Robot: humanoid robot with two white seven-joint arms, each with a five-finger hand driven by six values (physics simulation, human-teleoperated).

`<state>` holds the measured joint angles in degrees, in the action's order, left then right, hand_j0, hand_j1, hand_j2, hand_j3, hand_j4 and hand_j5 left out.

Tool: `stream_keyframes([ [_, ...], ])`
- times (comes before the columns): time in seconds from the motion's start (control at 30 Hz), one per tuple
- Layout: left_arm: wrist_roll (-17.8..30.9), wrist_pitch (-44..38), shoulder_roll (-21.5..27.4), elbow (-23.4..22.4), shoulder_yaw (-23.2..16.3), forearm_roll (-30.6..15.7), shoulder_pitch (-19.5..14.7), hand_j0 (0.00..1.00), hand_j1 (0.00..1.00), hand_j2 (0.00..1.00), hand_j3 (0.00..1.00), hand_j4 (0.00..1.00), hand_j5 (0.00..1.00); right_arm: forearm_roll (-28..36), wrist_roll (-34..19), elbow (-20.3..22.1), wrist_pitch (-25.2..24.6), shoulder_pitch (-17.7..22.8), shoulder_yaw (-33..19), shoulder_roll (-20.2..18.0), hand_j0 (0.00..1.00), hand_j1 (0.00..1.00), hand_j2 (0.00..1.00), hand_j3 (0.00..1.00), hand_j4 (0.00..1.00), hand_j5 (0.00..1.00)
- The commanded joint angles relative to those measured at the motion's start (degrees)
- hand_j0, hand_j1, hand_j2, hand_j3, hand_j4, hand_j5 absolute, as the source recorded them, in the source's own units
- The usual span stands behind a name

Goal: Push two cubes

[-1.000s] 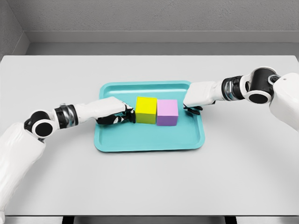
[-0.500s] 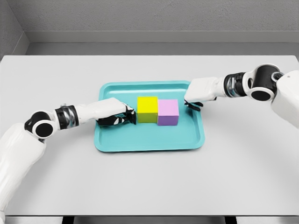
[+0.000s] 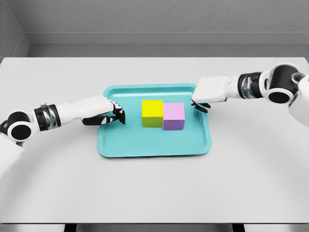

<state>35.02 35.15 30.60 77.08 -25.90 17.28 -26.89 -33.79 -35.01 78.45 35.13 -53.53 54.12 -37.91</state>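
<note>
- Cubes sit side by side in the head view, the only view given: a yellow cube (image 3: pixel 152 113) on the left and a purple cube (image 3: pixel 173 116) on the right, their facing sides touching.
- Both cubes rest near the middle of a teal tray (image 3: pixel 153 143) with a raised rim; the tray lies flat on a pale grey table (image 3: pixel 154 188).
- Because the cubes are pressed together with no gap showing, the pushing part of the task looks largely done, judging only from how they lie.
- Left robot hand (image 3: pixel 107 112) reaches in from the picture's left and hovers over the tray's left edge, well apart from the yellow cube. Its dark fingers (image 3: pixel 117 113) are curled together and hold nothing, a shape suited to nudging with the knuckles rather than gripping.
- Right robot hand (image 3: pixel 203 100) comes in from the picture's right and sits over the tray's upper right rim, near the purple cube but not touching it. Its fingers are also curled under the white palm and hold nothing.
- Each robot hand stands on the outer side of its own cube, a placement that fits pushing the two inward toward each other.
- Behind the table is a plain grey wall (image 3: pixel 154 17); nothing else shows on the table.
</note>
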Motion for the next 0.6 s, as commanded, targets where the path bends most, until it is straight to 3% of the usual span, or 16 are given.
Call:
stream_keyframes([
  [0.0,0.0,-0.1,0.2,0.9,-0.1,-0.6,0.0,0.44,0.44,0.44,0.44,0.44,0.44,1.1,0.0,3.1,-0.1,0.0,-0.2,-1.3,0.11,0.11,0.11,0.11,0.11,0.11],
  [0.23,0.0,-0.1,0.2,3.1,0.0,-0.7,1.8,0.44,0.44,0.44,0.44,0.44,0.44,6.4,0.0,8.4,-0.1,2.1,0.1,-3.5,0.11,0.11,0.11,0.11,0.11,0.11],
  [0.5,0.0,-0.1,0.2,4.0,0.0,-1.8,2.6,0.45,0.45,0.45,0.45,0.45,0.45,10.0,0.0,10.5,-0.1,3.8,0.5,-4.0,0.11,0.11,0.11,0.11,0.11,0.11],
  [0.57,0.0,-0.1,-0.2,6.3,0.0,-2.0,3.7,0.45,0.45,0.45,0.45,0.45,0.45,10.9,0.0,12.2,-0.1,4.4,0.4,-5.2,0.11,0.11,0.11,0.11,0.11,0.11],
])
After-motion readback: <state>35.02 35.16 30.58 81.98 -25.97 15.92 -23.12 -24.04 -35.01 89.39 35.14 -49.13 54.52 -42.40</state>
